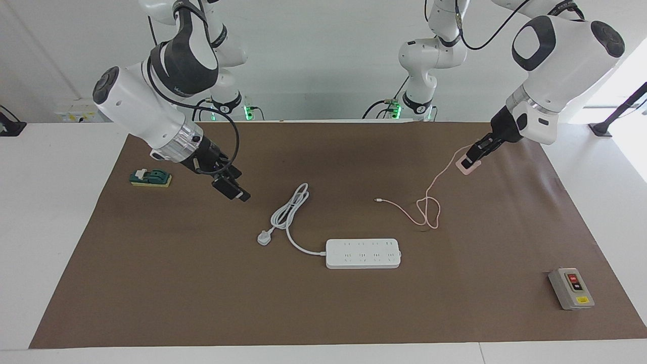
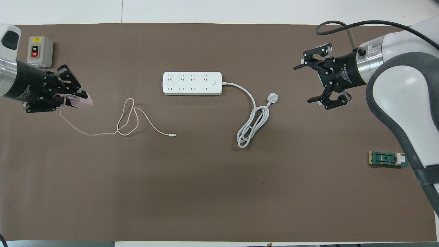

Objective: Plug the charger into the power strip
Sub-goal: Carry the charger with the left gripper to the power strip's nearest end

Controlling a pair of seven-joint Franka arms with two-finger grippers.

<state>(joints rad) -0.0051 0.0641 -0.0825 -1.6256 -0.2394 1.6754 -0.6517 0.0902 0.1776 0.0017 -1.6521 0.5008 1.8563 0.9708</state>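
While I watch both feeds from my desk, this is how the table reads to me:

Left gripper (image 1: 469, 161): raised over the brown mat (image 1: 323, 313) at the left arm's end of the table; its 2 fingers are pinched on the charger (image 1: 465, 166); I see the pink cube sticking out past the fingertips in the overhead view, clear of the mat.

Charger cable (image 2: 130, 118): it hangs from the cube down to the mat, makes 1 loose loop there and ends in a small connector lying flat; the loop and connector lie nearer to the robots than the power strip (image 1: 363, 253) and apart from it.

Power strip: flat on the mat about midway between the 2 arms, sockets facing up; nothing is plugged into it that I can see; the charger is well apart from it, toward the left arm's end.

Strip cord (image 2: 252, 120): thick and white; it leaves the strip's end on the right arm's side, curves toward the robots into a bundled coil; its white plug (image 1: 264, 237) lies on the mat beside the coil.

Right gripper (image 2: 320, 82): up over bare mat toward the right arm's end, fingers spread wide and holding nothing; I place it well apart from the white plug.

Grey switch box (image 1: 571, 288): on the mat at the left arm's end, farther from the robots than the strip; red and black buttons on top.

Green block (image 1: 151, 178): small, on a yellowish base, at the right arm's end of the mat.
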